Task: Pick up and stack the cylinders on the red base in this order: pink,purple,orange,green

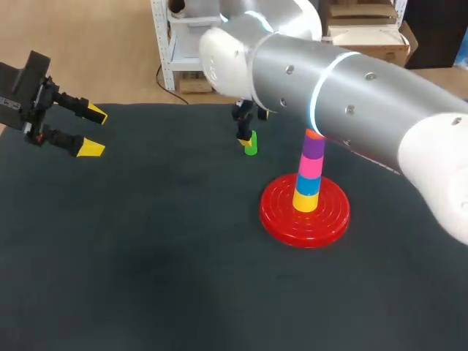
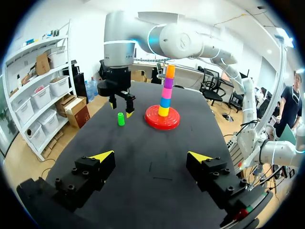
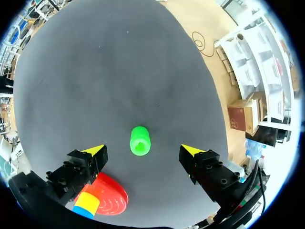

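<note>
The red base (image 1: 281,219) holds a stack (image 1: 310,175) of yellow, blue, pink and purple cylinders, with orange (image 2: 170,71) on top. A green cylinder (image 1: 251,144) stands upright on the dark mat to the left of the base. My right gripper (image 1: 246,136) hangs just above it, open. In the right wrist view the green cylinder (image 3: 139,140) sits below and between the spread fingers of that gripper (image 3: 143,150), untouched. My left gripper (image 1: 91,130) is open and empty at the far left, well away from the green cylinder (image 2: 121,119).
My right arm (image 1: 351,95) spans the back right of the table and hides the top of the stack from the head view. The dark mat (image 1: 161,256) covers the table. The base's rim (image 3: 116,196) lies close beside the right gripper's finger.
</note>
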You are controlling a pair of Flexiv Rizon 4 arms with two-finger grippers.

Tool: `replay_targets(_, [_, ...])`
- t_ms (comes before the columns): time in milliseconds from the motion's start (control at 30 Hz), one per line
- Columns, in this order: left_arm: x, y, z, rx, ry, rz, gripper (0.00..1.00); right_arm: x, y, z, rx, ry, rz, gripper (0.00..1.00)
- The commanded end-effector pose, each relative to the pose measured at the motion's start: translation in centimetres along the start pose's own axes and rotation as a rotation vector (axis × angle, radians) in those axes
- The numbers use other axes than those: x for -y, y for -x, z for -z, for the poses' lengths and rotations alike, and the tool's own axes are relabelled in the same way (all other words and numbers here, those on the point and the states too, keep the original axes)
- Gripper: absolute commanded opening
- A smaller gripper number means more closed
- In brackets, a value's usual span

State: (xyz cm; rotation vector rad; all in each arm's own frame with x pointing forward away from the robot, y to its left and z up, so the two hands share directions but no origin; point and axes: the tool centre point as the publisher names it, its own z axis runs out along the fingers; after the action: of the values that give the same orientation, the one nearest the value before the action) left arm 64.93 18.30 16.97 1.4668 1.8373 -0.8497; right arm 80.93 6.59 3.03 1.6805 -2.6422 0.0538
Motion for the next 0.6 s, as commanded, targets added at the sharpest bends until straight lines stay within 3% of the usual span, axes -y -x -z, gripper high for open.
replay_targets(33, [0.0,-0.1,0.0,0.002,0.002,-0.002,1.0,1.0,1.5,-0.6,-0.061,0.081,0.0,1.0])
replay_targets(600, [0.0,-0.1,0.0,0.002,0.002,-0.002,1.0,1.2,2.9,-1.2,-0.078,0.083,-0.009,1.0])
